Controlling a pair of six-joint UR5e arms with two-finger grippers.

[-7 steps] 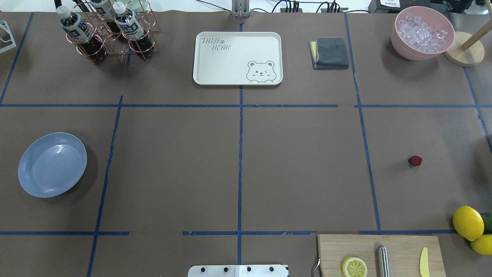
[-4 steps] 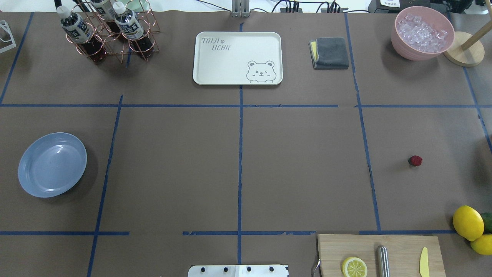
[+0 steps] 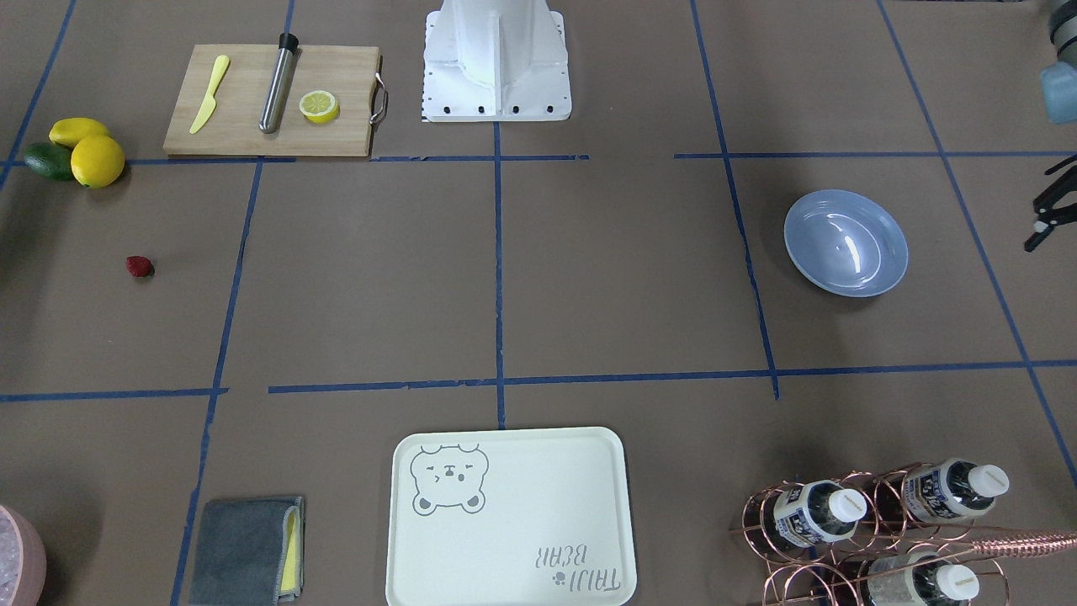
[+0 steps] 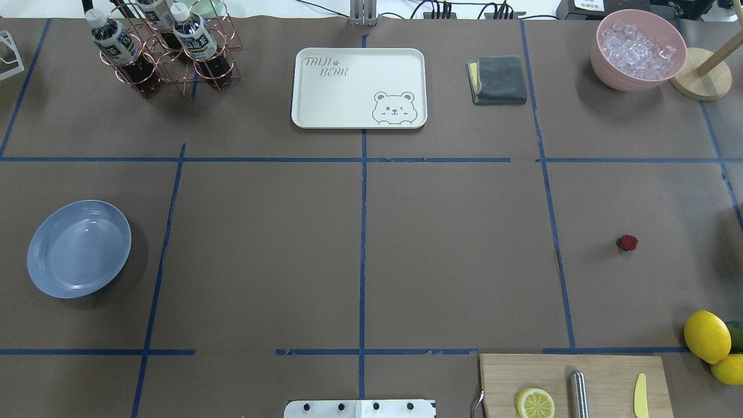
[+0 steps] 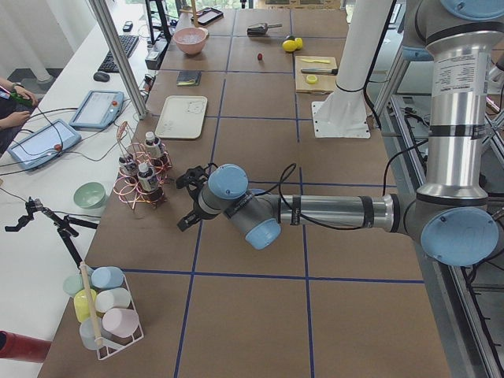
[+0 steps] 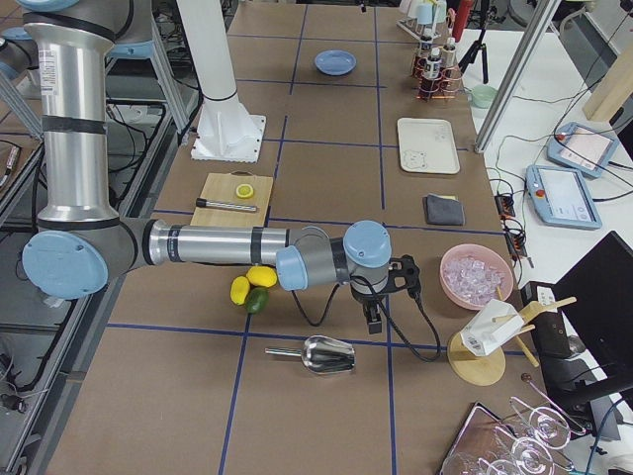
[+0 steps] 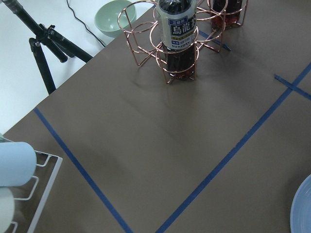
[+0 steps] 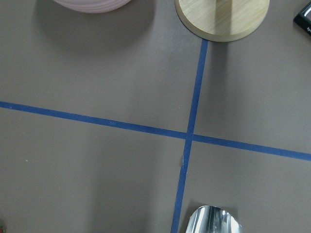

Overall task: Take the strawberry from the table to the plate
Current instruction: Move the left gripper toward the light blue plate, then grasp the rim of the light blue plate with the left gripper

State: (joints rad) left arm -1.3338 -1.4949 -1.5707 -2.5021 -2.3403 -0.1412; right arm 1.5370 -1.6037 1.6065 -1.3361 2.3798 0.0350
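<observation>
Only the side views show the arms (overhead and front views show neither): the left gripper (image 5: 187,201) hangs low beside the bottle rack (image 5: 142,185), the right gripper (image 6: 374,321) near a metal scoop (image 6: 321,354), and both are wide open. The strawberry (image 4: 627,242) lies on the blue-taped brown table (image 4: 453,249), on the robot's right, nearer the lemons (image 4: 707,335) than the pink bowl of ice (image 4: 637,49), well apart from the blue plate (image 4: 78,248) on the left. A tray (image 4: 359,87), a cloth (image 4: 500,80) and a cutting board (image 4: 603,371) lie around; a desk (image 5: 79,72) with tablets (image 5: 98,109) runs alongside.
</observation>
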